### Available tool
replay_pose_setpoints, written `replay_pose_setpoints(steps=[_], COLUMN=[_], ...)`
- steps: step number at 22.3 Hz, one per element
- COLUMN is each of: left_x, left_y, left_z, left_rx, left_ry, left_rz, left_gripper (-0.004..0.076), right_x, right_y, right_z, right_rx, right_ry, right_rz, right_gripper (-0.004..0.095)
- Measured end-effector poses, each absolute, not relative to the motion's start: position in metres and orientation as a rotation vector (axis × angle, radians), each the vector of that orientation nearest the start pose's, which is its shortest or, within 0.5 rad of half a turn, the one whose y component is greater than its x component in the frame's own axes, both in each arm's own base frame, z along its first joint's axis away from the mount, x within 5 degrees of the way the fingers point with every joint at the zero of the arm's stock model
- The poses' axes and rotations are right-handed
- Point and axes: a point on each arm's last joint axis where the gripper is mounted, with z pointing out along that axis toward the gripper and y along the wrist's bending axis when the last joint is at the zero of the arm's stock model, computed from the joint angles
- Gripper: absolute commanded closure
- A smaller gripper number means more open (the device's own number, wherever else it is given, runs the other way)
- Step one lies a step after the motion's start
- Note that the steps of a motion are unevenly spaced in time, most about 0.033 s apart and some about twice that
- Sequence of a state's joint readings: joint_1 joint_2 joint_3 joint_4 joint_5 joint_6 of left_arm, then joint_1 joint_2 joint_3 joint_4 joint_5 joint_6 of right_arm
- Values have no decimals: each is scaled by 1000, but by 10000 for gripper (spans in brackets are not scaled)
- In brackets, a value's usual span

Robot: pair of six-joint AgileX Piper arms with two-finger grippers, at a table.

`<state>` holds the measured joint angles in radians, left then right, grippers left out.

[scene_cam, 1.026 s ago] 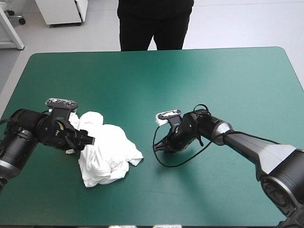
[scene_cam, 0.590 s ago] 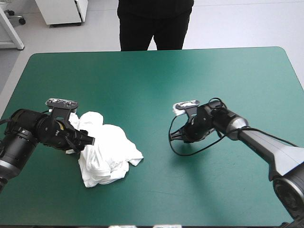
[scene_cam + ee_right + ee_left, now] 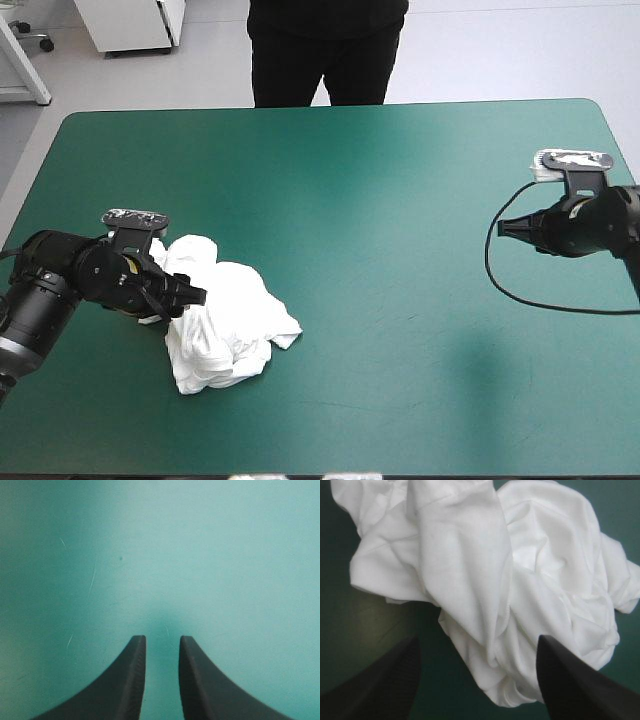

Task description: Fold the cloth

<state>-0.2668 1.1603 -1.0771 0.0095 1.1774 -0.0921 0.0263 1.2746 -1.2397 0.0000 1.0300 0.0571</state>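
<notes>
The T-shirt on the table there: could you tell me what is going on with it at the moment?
The T-shirt lies as a crumpled white heap on the teal-green cover, toward the table's left and near side, with no fold made yet. The left gripper is well above the heap's left side, open, with nothing between its fingers. The right gripper is far off near the table's right edge, over bare cover, its fingers a narrow gap apart and holding nothing.

Robotics lab: teal-green covered table (image 3: 330,160), white cabinet (image 3: 135,22), pale bare floor (image 3: 500,50).
</notes>
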Motion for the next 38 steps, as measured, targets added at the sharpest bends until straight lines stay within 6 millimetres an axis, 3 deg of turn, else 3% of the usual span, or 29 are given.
replay_pose_setpoints(steps=[4,12,17,18,20,23,26,29,35,38], left_x=[219,270,290,292,294,295,294,288,259,250], left_y=[-60,-75,-83,-84,-85,-85,-92,-123,-205,-226], left_z=[319,259,225,222,219,217,217,217,221,222], left_rx=[277,297,360,360,381,439,556,684,888,929], left_ry=[2799,2911,2981,2991,3008,3012,2981,2909,2751,2713], left_rz=[-79,-70,-99,-99,-100,-86,-88,-178,-403,-467], left_gripper=[229,229,238,267,398,739,733,733,733,733], right_x=[220,212,212,212,212,212,212,212,212,212], right_y=[4,4,4,4,4,4,4,4,4,4], right_z=[398,400,400,400,400,400,400,400,400,400], right_rx=[44,42,42,42,42,47,51,57,72,84], right_ry=[2418,2434,2434,2434,2434,2434,2434,2434,2436,2435], right_rz=[32,44,44,44,44,46,47,49,55,60], right_gripper=[679,679,679,679,679,679,679,679,679,679])
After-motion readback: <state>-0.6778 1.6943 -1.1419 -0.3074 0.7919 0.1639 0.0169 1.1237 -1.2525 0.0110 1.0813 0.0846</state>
